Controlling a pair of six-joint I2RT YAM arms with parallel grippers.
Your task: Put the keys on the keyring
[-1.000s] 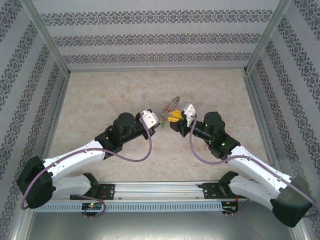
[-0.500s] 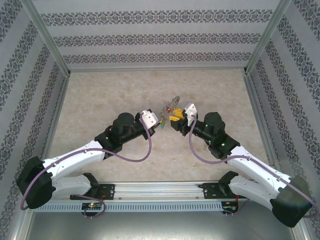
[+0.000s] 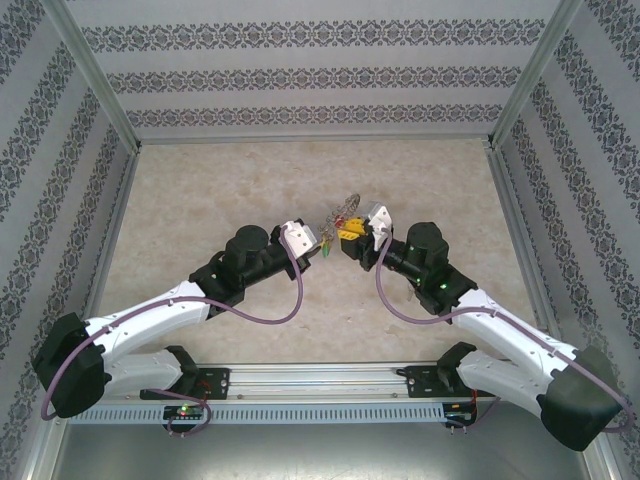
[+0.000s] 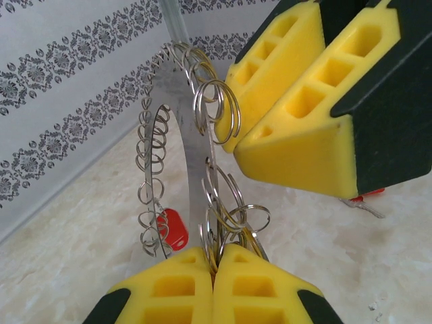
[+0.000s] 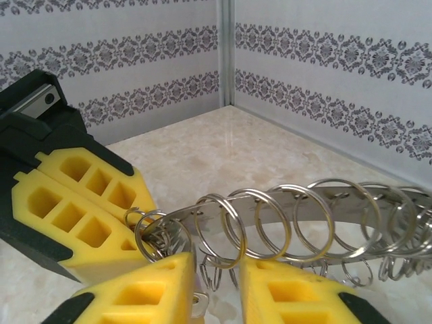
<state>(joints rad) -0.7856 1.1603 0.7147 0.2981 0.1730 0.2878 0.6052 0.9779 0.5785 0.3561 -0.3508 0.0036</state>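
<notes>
The keyring [image 4: 194,169] is a grey metal hoop fringed with silvery links, standing upright above the table; it also appears as the keyring [image 3: 345,208] and the keyring [image 5: 307,210]. My left gripper [image 4: 216,264] is shut on its lower rim and links. A red-headed key [image 4: 173,229] hangs from the hoop's far side. My right gripper [image 5: 219,287] faces the left gripper [image 3: 322,240] with its jaws a narrow gap apart, and one link hangs into that gap. A small silver key part [image 5: 200,305] lies against the inner face of its left finger. The right gripper [image 3: 352,238] touches the hoop's edge.
Patterned walls enclose the marble tabletop [image 3: 200,200] on three sides, with a metal post [image 5: 226,54] at the corner behind the ring. The right gripper's yellow fingers [image 4: 304,108] hang close over the ring in the left wrist view.
The right arm has shifted slightly toward the ring. The left arm and the keyring have stayed where they were.
</notes>
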